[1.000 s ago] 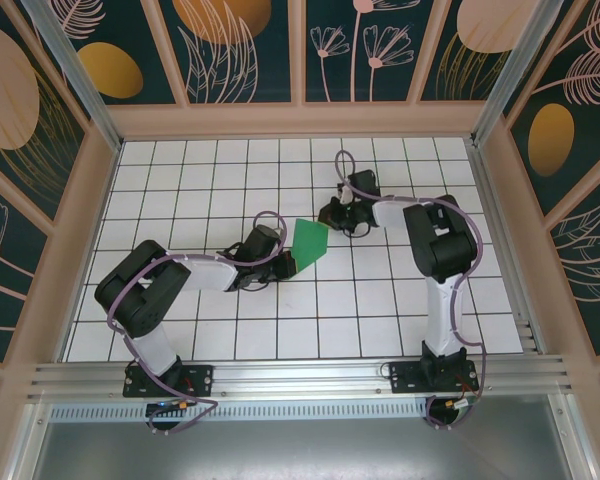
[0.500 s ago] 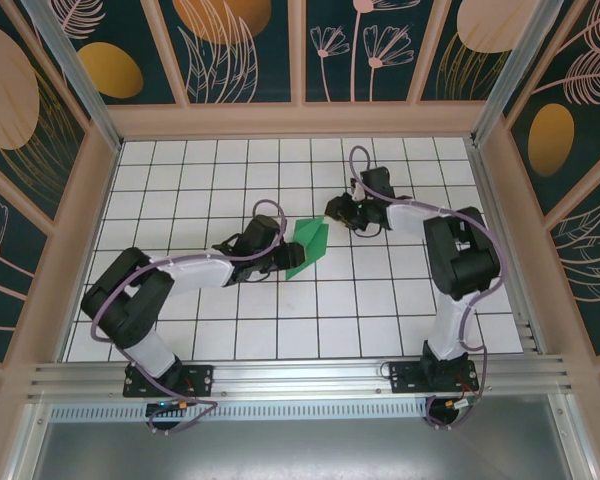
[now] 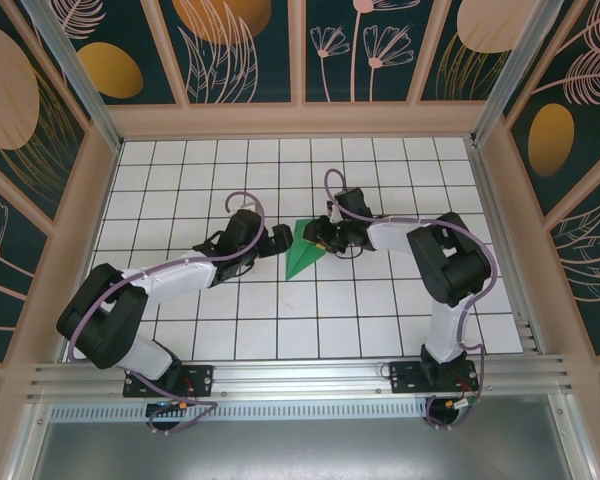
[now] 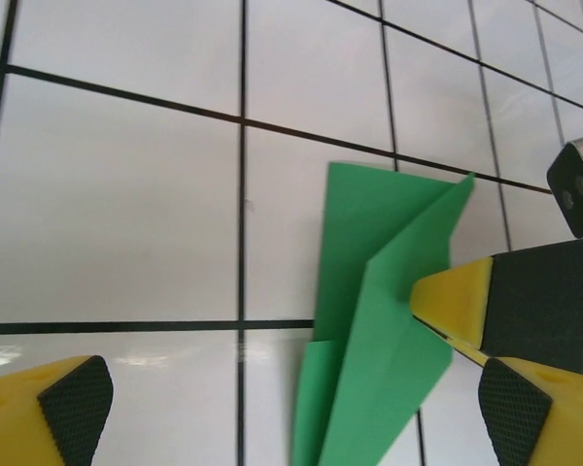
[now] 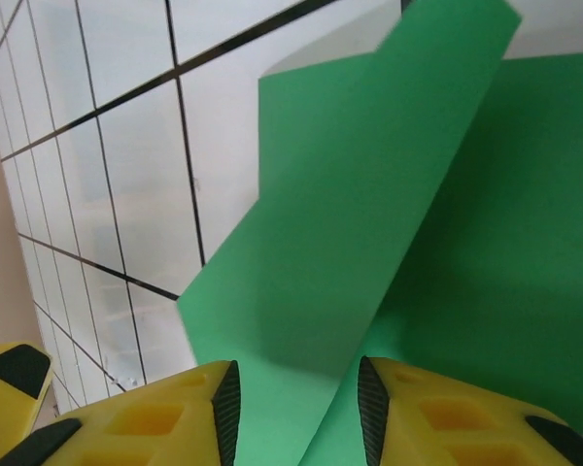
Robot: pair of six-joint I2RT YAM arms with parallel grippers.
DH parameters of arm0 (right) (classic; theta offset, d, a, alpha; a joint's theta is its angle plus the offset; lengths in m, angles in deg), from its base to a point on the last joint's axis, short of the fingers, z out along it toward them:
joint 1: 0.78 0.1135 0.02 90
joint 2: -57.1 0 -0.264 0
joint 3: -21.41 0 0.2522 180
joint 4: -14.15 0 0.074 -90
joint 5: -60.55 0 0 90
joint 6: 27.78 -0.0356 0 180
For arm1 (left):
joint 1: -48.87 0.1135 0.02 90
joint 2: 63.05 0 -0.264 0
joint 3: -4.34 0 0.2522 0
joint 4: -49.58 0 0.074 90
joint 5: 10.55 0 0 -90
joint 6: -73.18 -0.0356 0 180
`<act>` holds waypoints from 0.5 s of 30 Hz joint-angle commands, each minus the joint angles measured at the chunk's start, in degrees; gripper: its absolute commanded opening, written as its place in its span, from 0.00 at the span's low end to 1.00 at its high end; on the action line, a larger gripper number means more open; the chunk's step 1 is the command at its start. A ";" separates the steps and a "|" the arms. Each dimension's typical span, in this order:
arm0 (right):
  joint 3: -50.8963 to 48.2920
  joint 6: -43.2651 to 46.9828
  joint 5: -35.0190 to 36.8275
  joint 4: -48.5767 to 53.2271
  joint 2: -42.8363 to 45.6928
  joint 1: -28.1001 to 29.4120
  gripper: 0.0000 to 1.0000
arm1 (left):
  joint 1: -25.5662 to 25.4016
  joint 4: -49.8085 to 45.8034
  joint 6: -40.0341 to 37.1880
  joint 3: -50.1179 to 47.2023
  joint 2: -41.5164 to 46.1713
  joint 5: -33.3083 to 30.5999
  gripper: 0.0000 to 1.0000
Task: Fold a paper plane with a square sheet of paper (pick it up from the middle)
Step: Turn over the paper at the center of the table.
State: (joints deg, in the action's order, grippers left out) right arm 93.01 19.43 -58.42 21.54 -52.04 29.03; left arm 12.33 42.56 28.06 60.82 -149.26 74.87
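One creased green paper [image 4: 379, 320] on one tiled surface [image 4: 117, 194], beside my widely spread left jaws, its raised fold between my partly parted right jaws

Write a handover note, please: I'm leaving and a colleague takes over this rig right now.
Left gripper: open wide, holding nothing, beside the paper.
Right gripper: jaws partly open, astride the raised flap, not clamped on it.
Green paper: on the table between both arms, folded to a narrow pointed shape, point toward the arms' bases, one flap standing up.
Done: the early folds.
Left: probably flatten and crease that flap, then finish the plane.
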 commanded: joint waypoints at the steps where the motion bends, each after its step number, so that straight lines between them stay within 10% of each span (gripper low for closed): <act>1: 1.39 -1.31 -0.91 -2.45 -1.21 0.34 0.38 | 0.99 -1.22 0.95 -1.08 1.36 -0.77 0.98; 15: -1.81 -3.29 -4.43 -11.15 -3.43 1.22 0.23 | 5.51 2.52 4.98 -4.43 1.71 7.42 0.98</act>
State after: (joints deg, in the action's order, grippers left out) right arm 92.36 17.03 -61.33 13.93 -54.33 29.99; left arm 17.12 43.13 31.56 57.54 -149.17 79.55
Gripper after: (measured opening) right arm 0.236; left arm 0.985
